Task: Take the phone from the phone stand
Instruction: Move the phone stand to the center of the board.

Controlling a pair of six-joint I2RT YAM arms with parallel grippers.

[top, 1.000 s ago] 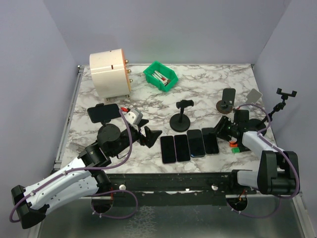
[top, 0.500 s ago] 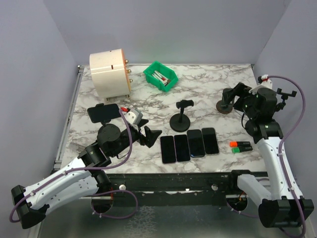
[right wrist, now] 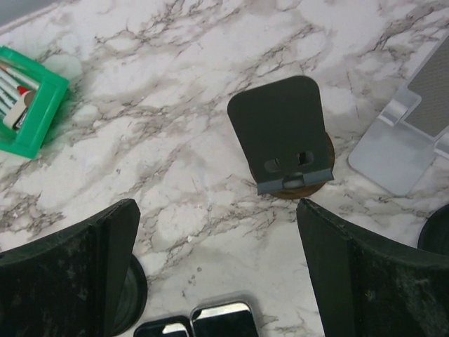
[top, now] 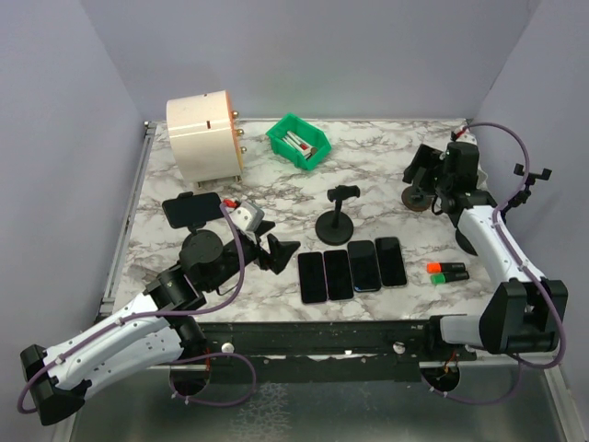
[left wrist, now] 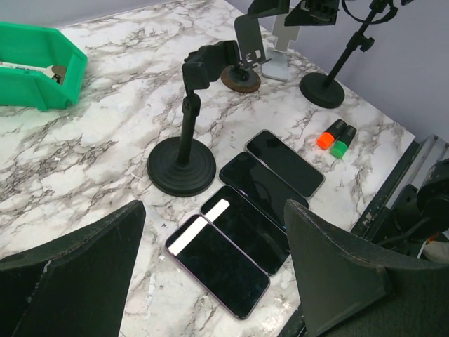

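Observation:
A black phone [top: 191, 210] sits sideways in the clamp of a black phone stand [top: 201, 247] at the left of the table. My left gripper [top: 274, 250] is to the right of that stand, open and holding nothing. In its wrist view the left gripper [left wrist: 214, 210] looks over several phones [left wrist: 217, 263] lying flat; the clamped phone is out of that view. My right gripper [top: 425, 166] hovers at the back right, open and holding nothing. Below the right gripper [right wrist: 217, 210] stands a dark plate stand [right wrist: 277, 130] with no phone on it.
Several phones [top: 352, 269] lie side by side at the front centre. A bare black post stand [top: 333, 221] is behind them. A green bin [top: 297, 141] and a white drum [top: 204, 136] sit at the back. Orange and green markers [top: 448, 270], a silver stand [right wrist: 414, 133] and a tripod stand [top: 529, 175] are on the right.
My right arm lifted from the table's front near the markers and swung to the back right over the dark plate stand, its jaws opening wide. The left arm has not moved.

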